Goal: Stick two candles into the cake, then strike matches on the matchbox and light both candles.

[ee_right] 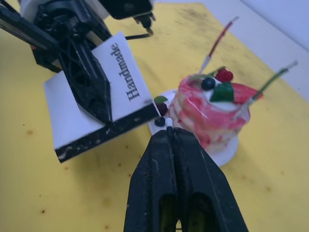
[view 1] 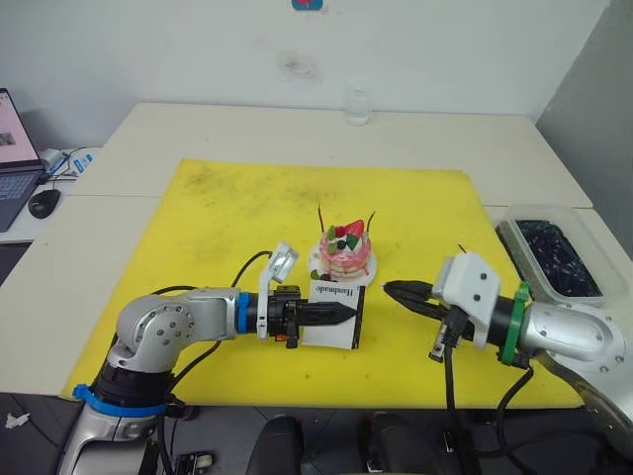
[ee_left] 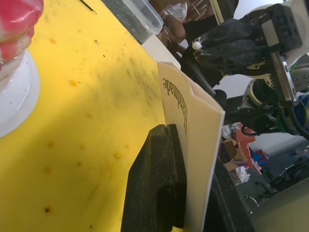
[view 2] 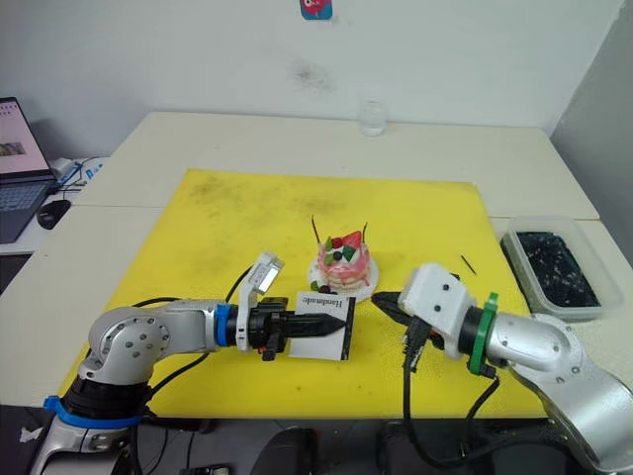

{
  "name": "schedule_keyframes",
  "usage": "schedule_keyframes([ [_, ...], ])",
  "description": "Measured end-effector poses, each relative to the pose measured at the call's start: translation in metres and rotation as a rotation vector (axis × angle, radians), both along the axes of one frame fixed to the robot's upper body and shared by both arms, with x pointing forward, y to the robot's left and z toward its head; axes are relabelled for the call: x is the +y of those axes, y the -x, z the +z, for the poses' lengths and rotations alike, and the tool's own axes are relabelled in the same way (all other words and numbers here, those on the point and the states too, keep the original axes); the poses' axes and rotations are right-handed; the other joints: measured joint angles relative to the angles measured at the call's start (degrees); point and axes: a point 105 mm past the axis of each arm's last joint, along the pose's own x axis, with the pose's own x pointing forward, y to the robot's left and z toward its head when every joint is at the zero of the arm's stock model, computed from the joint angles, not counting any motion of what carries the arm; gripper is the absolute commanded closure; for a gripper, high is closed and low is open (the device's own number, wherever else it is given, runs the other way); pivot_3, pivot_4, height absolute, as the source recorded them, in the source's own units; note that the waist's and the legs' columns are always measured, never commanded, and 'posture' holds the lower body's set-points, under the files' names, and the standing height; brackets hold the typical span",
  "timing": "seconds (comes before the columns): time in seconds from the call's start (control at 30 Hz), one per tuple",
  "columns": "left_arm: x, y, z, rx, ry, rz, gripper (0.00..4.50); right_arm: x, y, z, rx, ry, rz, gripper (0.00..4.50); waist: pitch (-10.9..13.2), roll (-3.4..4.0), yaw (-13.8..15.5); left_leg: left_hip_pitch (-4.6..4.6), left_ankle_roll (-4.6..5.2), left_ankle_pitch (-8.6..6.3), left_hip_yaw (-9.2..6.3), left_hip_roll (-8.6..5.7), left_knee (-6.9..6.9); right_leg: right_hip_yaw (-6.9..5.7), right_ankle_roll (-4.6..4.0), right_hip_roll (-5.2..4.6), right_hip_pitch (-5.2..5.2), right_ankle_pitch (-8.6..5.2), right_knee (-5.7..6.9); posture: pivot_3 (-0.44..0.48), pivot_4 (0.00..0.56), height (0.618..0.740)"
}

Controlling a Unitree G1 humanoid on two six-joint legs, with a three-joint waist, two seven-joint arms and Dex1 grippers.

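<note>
The cake (view 1: 343, 252) stands on its white plate (view 1: 316, 270) in the middle of the yellow mat. Two candles rise from it, a reddish one (ee_right: 219, 41) and a greenish one (ee_right: 270, 82), both unlit. My left gripper (view 1: 341, 314) is shut on the white matchbox (view 1: 334, 315), holding it on edge just in front of the cake with its dark strip (ee_right: 106, 135) toward the right arm. My right gripper (view 1: 391, 289) is shut on a match whose pale head (ee_right: 169, 121) pokes out at the fingertips, close to the strip's end. Another match (view 2: 467, 263) lies on the mat to the right.
A clear tub with dark contents (view 1: 549, 255) sits at the mat's right edge. A glass (view 1: 358, 106) stands at the back of the table. A laptop (view 1: 10, 158) and mouse (view 1: 44, 203) are on the far left. The yellow mat (view 1: 227, 218) covers the work area.
</note>
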Motion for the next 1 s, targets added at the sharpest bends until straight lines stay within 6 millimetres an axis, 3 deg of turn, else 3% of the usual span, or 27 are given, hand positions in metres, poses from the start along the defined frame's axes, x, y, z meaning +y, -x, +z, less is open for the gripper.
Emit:
schedule_keyframes([
  [0.37,-0.001,0.001,-0.001,0.004,0.002,-0.009,4.50,0.014,0.004,-0.014,0.054,0.053,0.081,4.45,0.00,0.00,-0.06,-0.07,0.00,0.00,0.00,-0.01,0.03,-0.01,0.08,-0.03,-0.04,-0.03,0.01,0.000,0.150,0.740],
  [1.0,0.000,-0.003,-0.002,-0.012,0.003,0.002,4.50,0.013,0.001,-0.024,0.064,0.081,0.071,4.45,0.00,0.00,-0.06,-0.07,0.00,0.00,0.01,-0.01,0.04,0.00,0.08,-0.02,-0.04,-0.02,0.02,0.000,0.150,0.740],
])
